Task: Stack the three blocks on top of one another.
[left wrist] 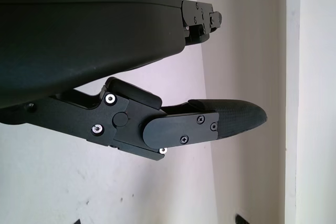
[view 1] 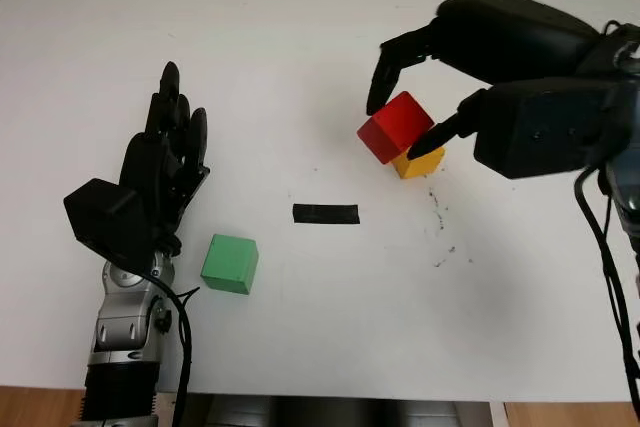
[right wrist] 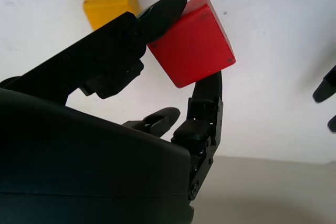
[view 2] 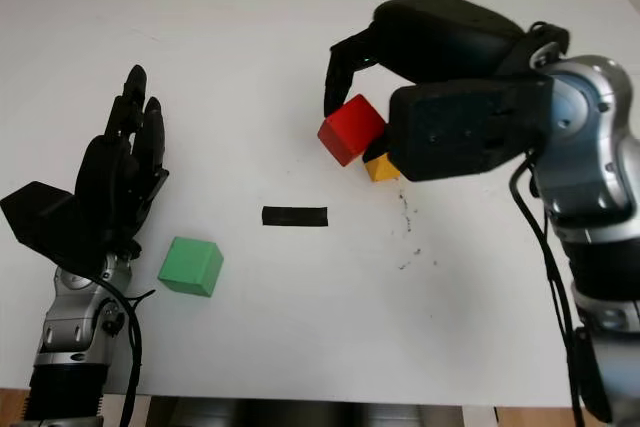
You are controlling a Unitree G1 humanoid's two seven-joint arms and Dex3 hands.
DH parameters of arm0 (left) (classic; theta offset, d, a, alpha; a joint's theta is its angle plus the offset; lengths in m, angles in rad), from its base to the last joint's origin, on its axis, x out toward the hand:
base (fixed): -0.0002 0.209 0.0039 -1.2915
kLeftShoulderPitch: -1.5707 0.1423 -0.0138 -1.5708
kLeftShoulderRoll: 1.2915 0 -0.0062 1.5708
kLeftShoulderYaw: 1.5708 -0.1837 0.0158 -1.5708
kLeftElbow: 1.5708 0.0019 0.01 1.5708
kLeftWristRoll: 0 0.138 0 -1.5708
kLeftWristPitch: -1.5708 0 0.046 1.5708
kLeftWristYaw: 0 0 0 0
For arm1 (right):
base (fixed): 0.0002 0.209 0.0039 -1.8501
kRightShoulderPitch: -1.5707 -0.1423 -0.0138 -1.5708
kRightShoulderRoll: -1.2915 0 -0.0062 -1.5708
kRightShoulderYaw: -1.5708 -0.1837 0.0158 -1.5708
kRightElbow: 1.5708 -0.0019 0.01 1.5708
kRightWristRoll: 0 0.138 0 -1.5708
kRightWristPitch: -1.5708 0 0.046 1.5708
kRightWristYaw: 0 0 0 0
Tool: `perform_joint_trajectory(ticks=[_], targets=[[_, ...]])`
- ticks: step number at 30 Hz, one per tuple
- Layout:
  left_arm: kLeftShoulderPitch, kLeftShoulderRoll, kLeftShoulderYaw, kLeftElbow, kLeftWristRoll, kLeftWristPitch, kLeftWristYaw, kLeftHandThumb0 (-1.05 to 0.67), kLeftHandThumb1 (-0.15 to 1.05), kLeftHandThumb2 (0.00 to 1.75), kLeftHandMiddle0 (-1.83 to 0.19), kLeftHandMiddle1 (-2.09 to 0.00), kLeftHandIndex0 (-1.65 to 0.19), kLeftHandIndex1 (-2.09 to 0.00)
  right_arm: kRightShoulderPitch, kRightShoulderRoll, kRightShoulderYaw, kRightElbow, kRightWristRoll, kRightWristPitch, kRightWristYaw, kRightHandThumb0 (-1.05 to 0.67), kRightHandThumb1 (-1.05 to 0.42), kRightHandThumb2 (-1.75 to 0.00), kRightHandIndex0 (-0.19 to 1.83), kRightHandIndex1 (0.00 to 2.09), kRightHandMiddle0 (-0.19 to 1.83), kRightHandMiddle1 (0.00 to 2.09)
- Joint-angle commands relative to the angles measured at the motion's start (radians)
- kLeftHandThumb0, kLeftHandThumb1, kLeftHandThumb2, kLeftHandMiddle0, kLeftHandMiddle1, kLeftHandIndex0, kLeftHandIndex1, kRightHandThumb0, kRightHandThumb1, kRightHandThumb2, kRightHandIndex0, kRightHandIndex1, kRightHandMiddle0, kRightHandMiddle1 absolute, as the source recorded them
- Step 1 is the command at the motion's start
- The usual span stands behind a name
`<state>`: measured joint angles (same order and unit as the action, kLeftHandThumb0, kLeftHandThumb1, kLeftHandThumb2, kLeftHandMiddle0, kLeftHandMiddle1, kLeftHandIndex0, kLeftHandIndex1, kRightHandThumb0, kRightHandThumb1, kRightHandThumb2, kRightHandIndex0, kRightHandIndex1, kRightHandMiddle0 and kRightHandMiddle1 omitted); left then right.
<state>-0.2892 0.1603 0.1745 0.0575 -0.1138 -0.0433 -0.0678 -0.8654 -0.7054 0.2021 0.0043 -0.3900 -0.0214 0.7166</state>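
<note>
On the right side of the tabletop:
Red block (view 1: 397,126): tilted, pinched between the fingers (right wrist: 163,11) of my right robot hand (view 1: 420,117), held over the yellow block; I cannot tell whether the two touch.
Yellow block (view 1: 420,161): flat on the white tabletop (view 1: 300,67), partly hidden under the red block and my finger; in the right wrist view it sits off to one side of the red block, not squarely beneath it.
Right robot hand: clenched on the red block, one finger on an upper face, another on the opposite side.
Green block (view 1: 230,263): alone on the left part of the tabletop, well apart from the other two, near my left robot hand (view 1: 160,172).
Left robot hand: open, holding nothing, beside the green block.
Black strip (view 1: 326,214): a dark mark on the tabletop between the green block and the red-yellow pair.
Step, as I judge it: carrying red above the tabletop; green still to come.
Risk, tilt: the red block is canted, so if I let go now it may land on an edge and roll off.
Risk, offset: it seems not centred over yellow; if I set it down here, an overhanging base would make the third block topple the pile.
Risk, nudge: my lower finger is close by yellow and could push it aside if I came down here.
</note>
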Motion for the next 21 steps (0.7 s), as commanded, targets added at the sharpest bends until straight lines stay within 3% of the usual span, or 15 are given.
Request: perform_joint_trajectory(ticks=[1, 9, 21], targets=[[0.005, 0.004, 0.001, -0.021, 0.005, -0.002, 0.005, -0.74, 1.05, 0.53, 0.08, -0.05, 0.05, -0.05, -0.033, 0.016, 0.008, 0.034, 0.012, -0.018, 0.006, -0.38, -0.80, -0.06, 0.50, 0.02, 0.72, 1.21], [0.013, -0.003, 0.001, -0.032, -0.001, 0.004, 0.013, -0.74, 1.05, 0.53, 0.09, -0.05, 0.05, -0.05, -0.053, 0.068, 0.049, 0.193, 0.039, -0.129, 0.020, -0.41, -0.88, -0.06, 0.33, 0.01, 0.49, 1.44], [0.010, -0.007, -0.008, -0.038, 0.018, 0.007, 0.027, -0.74, 1.05, 0.54, 0.08, -0.06, 0.05, -0.05, -0.046, 0.108, 0.096, 0.295, 0.033, -0.207, 0.044, -0.45, -0.91, -0.06, 0.27, 0.02, 0.44, 1.47]])
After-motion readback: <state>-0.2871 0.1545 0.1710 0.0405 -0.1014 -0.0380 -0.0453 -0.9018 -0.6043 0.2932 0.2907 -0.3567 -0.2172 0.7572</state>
